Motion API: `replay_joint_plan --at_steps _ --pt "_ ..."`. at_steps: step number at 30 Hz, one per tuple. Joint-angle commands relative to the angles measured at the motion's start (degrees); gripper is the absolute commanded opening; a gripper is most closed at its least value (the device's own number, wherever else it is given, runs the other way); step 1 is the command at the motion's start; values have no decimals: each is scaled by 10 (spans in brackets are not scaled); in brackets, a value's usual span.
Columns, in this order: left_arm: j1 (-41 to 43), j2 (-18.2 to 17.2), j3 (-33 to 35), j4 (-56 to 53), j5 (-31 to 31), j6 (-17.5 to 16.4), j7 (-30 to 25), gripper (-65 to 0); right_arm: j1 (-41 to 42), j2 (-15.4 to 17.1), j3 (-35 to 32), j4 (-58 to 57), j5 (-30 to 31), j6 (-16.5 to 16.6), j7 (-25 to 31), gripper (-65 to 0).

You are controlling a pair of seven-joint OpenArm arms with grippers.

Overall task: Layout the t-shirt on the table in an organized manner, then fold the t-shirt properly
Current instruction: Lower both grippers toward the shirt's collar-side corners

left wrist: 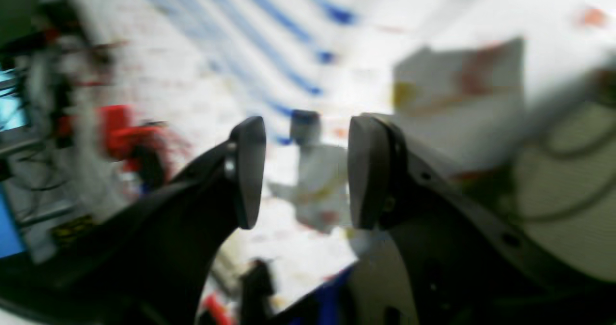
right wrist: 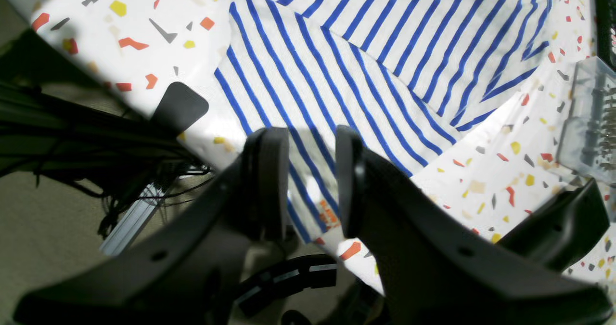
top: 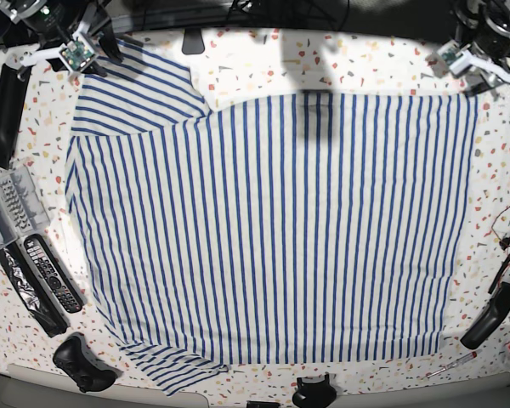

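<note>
Spreading across nearly the whole base view, the table shows its white speckled top only as a border around the t-shirt. The t-shirt lies flat, stripes running up and down in that view, one sleeve fanned toward the upper left corner and the other at the lower left edge. No neck label can be seen, and no writing on the cloth can be read; a small orange mark on the hem between the right fingers in the right wrist view is too small to make out.

Along the left margin lie a clear plastic case, a remote control and a black game controller; the last two are in full view.

At the upper left corner, the right gripper sits high over the sleeve edge, its jaws partly apart with striped cloth showing between them from below; they do not pinch it. At the upper right corner, just beside the shirt's corner, is the left gripper; its jaws stand apart with nothing between them. That wrist view is heavily blurred, so only blue stripes and smeared shapes show behind the pads.
</note>
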Motion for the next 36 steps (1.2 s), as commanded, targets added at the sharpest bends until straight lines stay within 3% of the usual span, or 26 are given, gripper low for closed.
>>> replay_joint_plan --at_steps 1,5,18,22,27,31,34,36 --pt "-13 -10 9 -1 17 27 5 -399 -5 5 3 9 2 0 11 -486" --pt "-56 -10 67 -28 62 65 42 -399 -5 5 3 9 2 0 5 -486" --pt "-126 -10 99 -96 52 60 17 -399 -5 5 3 9 2 0 -6 -486" --pt "-126 -10 99 -97 28 -22 17 -401 -5 5 3 9 2 0 -5 -485" --pt "-140 -9 99 -106 27 -49 4 -422 -5 5 3 9 2 0 -5 -486" --pt "-156 -8 99 -110 27 -106 -2 -503 -5 5 3 9 2 1 -6 -485" --pt "-156 -8 99 -110 26 -127 -14 -645 -5 5 3 9 -7 2 -5 -485" --pt "-156 -8 99 -110 15 -127 -16 -650 -5 5 3 9 -38 2 -5 -485"
